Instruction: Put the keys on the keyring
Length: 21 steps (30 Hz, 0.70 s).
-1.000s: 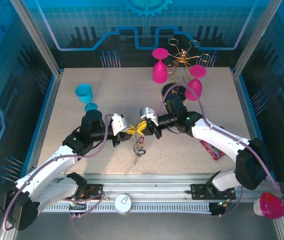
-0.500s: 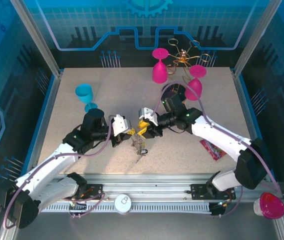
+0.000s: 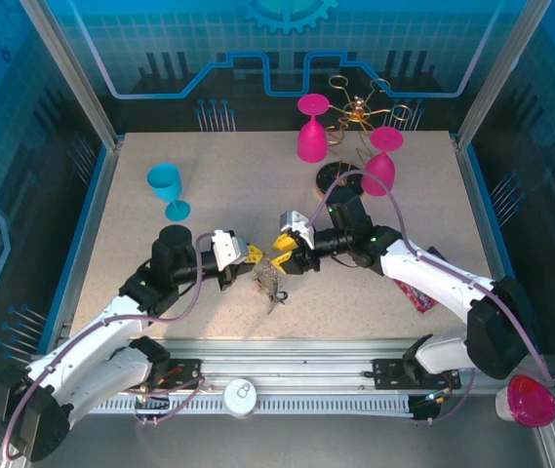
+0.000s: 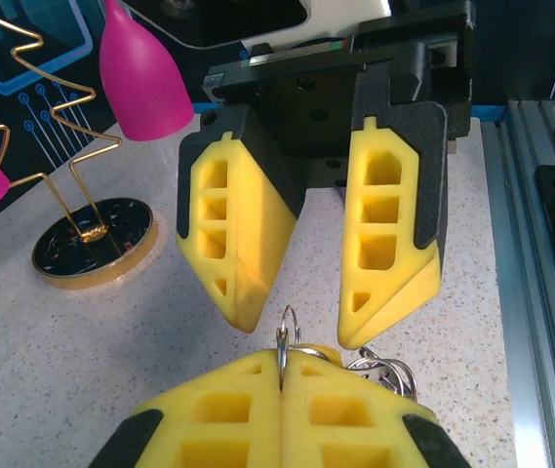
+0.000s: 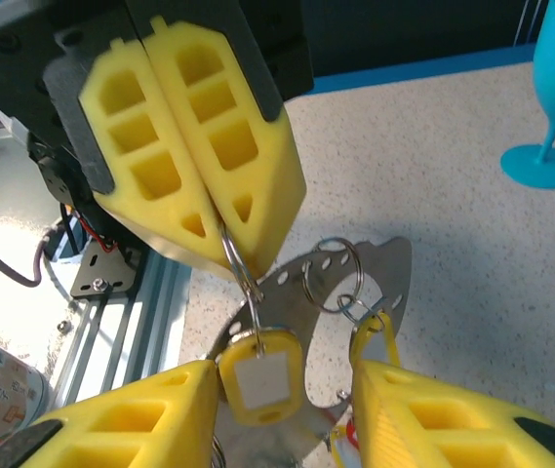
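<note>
— Both grippers are nearly where they were a second ago. The two sets of yellow fingers face each other tip to tip.

— What is the left gripper (image 3: 249, 255) doing?

— Its fingers are pressed together on the thin wire of the keyring (image 5: 241, 268). The loop sticks out just past the fingertips, toward the right gripper.

— And the right one?

— Its jaws stand wide apart and hold nothing. In the left wrist view its two fingers (image 4: 234, 234) sit either side of the loop, just beyond the left gripper's tips.

— Where are the keys (image 3: 273, 284)?

— They hang in a bunch just below both grippers and between them, on the near side. From the right wrist, a yellow tag (image 5: 258, 375) dangles from the wire between that gripper's open fingers, close to its left finger. A small split ring (image 5: 334, 274) and a pierced metal plate (image 5: 389, 278) lie just beyond, below the left gripper's tips. I cannot tell whether the bunch touches the table (image 3: 209, 185).
</note>
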Available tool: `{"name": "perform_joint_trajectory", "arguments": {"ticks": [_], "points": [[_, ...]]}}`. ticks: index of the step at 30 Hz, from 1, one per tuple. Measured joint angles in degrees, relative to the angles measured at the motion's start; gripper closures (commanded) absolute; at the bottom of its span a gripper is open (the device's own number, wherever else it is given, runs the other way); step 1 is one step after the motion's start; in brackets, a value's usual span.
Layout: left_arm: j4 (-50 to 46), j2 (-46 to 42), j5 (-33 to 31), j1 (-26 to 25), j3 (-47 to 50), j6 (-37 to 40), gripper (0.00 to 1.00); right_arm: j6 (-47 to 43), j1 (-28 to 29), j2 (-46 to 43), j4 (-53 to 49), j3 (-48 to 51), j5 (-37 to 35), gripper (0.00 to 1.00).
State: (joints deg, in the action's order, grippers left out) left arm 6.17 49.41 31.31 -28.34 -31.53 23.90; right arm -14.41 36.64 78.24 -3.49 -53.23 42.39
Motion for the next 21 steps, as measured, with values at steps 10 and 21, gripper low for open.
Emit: {"name": "perform_joint_trajectory", "arguments": {"ticks": [10,21], "points": [[0.20,0.00,0.04,0.00,0.00,0.00,1.00,2.16,0.09,0.00,3.54,0.02,1.73,0.88],[0.96,0.00,0.83,0.07,0.00,-1.79,1.00,2.05,0.04,2.45,1.29,-1.11,1.66,1.00]]}}
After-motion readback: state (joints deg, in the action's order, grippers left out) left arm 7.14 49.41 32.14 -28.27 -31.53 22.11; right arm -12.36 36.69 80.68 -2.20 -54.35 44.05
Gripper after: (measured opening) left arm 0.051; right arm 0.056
